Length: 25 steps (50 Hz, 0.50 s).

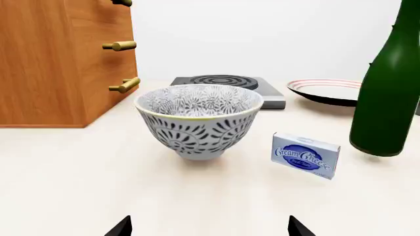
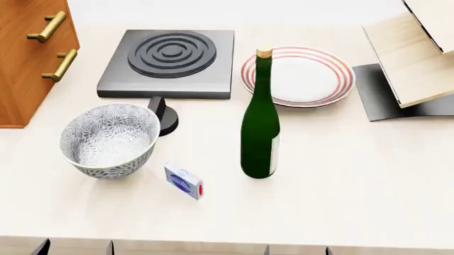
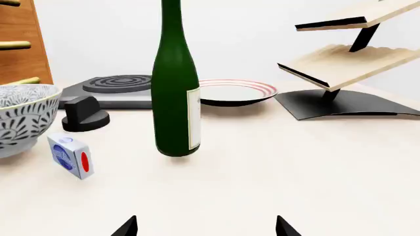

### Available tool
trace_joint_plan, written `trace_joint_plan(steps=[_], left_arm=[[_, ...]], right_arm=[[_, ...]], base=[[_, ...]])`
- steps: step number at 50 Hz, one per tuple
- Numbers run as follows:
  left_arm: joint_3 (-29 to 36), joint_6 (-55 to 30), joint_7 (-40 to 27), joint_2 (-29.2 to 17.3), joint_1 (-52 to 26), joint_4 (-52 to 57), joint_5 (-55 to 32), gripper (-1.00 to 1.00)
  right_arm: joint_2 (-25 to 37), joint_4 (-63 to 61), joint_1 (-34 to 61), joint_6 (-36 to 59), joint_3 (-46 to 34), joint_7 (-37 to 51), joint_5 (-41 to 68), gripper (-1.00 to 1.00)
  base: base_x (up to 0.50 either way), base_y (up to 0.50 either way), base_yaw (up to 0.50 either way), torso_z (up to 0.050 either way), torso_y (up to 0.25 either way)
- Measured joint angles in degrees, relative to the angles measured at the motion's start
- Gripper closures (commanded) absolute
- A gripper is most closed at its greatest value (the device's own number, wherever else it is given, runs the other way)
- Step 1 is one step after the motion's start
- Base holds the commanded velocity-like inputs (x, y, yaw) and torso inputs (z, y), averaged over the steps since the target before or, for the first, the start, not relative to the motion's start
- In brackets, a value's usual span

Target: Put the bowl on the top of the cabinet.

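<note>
Two dark fingers [image 1: 121, 227] of the left gripper [image 1: 210, 228] are being shown spread apart, pinching nothing; two fingers [image 3: 128, 227] of the right gripper [image 3: 206, 227] are likewise being held spread and empty. One bowl [image 2: 110, 139], deep, round, white with dense grey-black floral patterning, is being supported upright on the pale desk [image 2: 341, 180], just beside one orange-brown wood-grain cabinet [image 2: 25, 58] with brass bar handles. Bare desk is being left between the left fingers and the bowl. One blue cream cheese box [image 2: 184, 180], one green glass bottle [image 2: 260, 130], one grey burner [image 2: 169, 62], one red-striped plate [image 2: 309, 77] and one light-wood rack [image 2: 415, 53] are being counted beyond.
</note>
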<state>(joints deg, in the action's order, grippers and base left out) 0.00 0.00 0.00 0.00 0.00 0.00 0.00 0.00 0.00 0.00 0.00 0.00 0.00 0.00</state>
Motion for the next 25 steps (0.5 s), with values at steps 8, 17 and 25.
trace_joint_plan(steps=[8,17,25], left_arm=[[0.71,0.20,-1.75,-0.74,-0.01,0.00,-0.41,-1.00],[2.16,-0.89,-4.49,-1.92,-0.06,1.60,-0.27,-1.00],[3.29,-3.29,-6.37,-2.86,0.05,5.35,-0.27,-1.00]], right_arm=[[1.15,-0.36,-0.08,0.22,-1.17,0.74,0.76,-1.00],[2.58,-1.37,-0.08,0.62,-2.84,2.34,0.10,-1.00],[3.67,-6.78,-0.35,4.13,-3.91,3.43,-0.20,-1.00]], base=[[0.00,0.00,0.00,0.000,0.000],[0.00,0.00,0.00,0.000,0.000],[0.00,0.00,0.00,0.000,0.000]])
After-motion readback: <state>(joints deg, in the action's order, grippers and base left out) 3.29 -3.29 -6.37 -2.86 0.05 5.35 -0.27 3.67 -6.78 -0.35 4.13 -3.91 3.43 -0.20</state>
